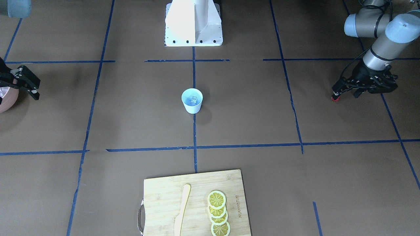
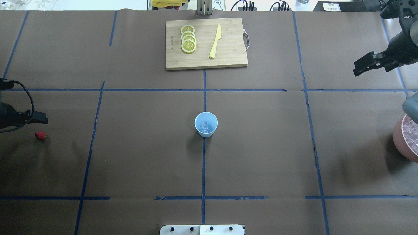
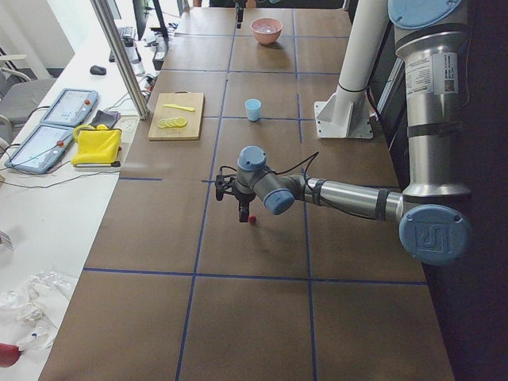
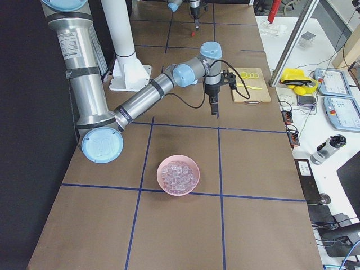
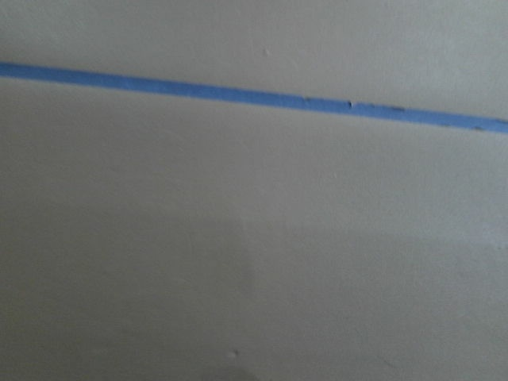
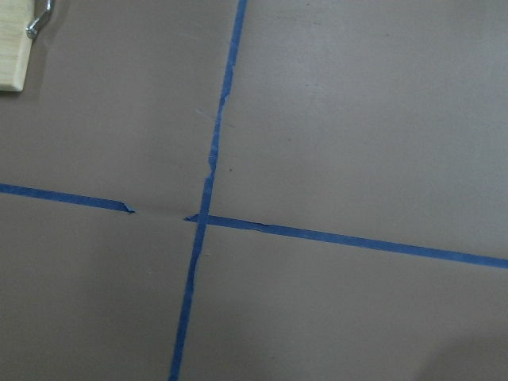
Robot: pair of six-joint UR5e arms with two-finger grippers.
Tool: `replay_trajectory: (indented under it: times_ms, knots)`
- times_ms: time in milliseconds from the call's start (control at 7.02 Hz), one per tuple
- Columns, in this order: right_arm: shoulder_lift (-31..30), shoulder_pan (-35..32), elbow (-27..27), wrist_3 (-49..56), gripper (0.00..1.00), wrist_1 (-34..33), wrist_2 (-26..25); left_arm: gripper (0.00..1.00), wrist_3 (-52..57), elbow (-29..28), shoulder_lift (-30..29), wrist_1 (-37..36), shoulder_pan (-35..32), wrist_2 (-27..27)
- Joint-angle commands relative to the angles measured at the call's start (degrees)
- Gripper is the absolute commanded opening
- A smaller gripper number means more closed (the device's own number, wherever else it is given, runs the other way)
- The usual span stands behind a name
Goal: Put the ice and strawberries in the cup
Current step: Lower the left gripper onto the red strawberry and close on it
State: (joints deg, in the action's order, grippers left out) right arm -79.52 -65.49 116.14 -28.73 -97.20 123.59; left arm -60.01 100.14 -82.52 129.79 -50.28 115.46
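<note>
The cup (image 2: pixel 206 124) stands at the middle of the worktop (image 2: pixel 261 156) with a little ice (image 2: pixel 204 126) lying in it, so the ice half of the job looks at least partly done — the berry half is the step in hand. The strawberry (image 2: pixel 40 135) lies on the left part of the worktop, well apart from the cup. The left pincer (image 1: pixel 345 95) hangs above the worktop near it, its jaws spread and nothing between them. The fingertips are still higher than the berry and do not touch it. The right pincer (image 1: pixel 36 91) is likewise spread and empty, near the pink bowl (image 2: pixel 406 143) of ice on the right. The next move likely calls for shifting the left pincer so the berry lies between the jaws, then a gentle closing — the berry is small and round and could roll aside.
</note>
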Motion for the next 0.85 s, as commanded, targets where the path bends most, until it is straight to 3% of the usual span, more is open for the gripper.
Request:
replay_trajectory:
  times_ms: [0, 712]
  knots:
    - [-1.8, -1.6, -0.1, 2.2, 0.99, 0.0, 0.6, 1.0, -1.0, -0.6, 0.4, 0.5, 2.1, -2.0]
    - [-1.3, -1.5, -0.3, 1.9, 0.99, 0.0, 0.5, 0.99, -1.1, -2.7, 0.3, 0.2, 4.8, -2.0]
